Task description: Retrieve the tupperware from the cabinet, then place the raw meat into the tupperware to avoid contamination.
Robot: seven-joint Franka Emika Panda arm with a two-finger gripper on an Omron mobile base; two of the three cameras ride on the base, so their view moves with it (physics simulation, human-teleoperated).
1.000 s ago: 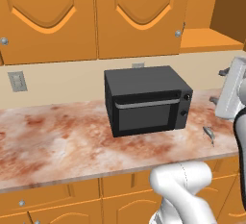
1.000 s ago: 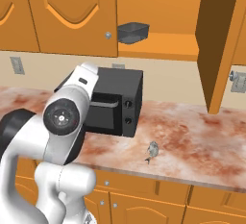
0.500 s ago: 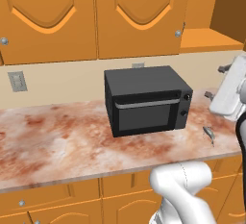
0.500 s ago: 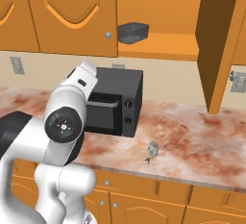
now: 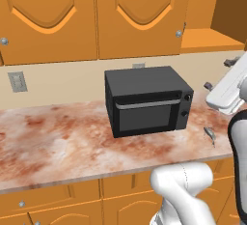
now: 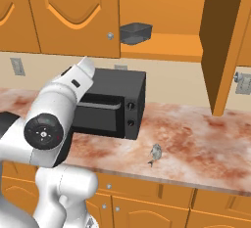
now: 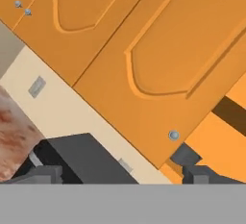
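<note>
Tupperware [image 6: 136, 32] on the cabinet [image 6: 162, 46] shelf (end effector [image 7: 117, 172] well apart).

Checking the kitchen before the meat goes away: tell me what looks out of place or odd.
The raw meat lies bare on the marble counter, right of the black microwave, with nothing under it. One cabinet door stands swung open, and the tupperware sits on the open shelf behind it. Nothing looks spilled or damaged.

kitchen: wall cabinet [image 5: 96, 16], marble counter [image 5: 53, 142], black microwave [image 5: 147, 101], drawers below.
</note>
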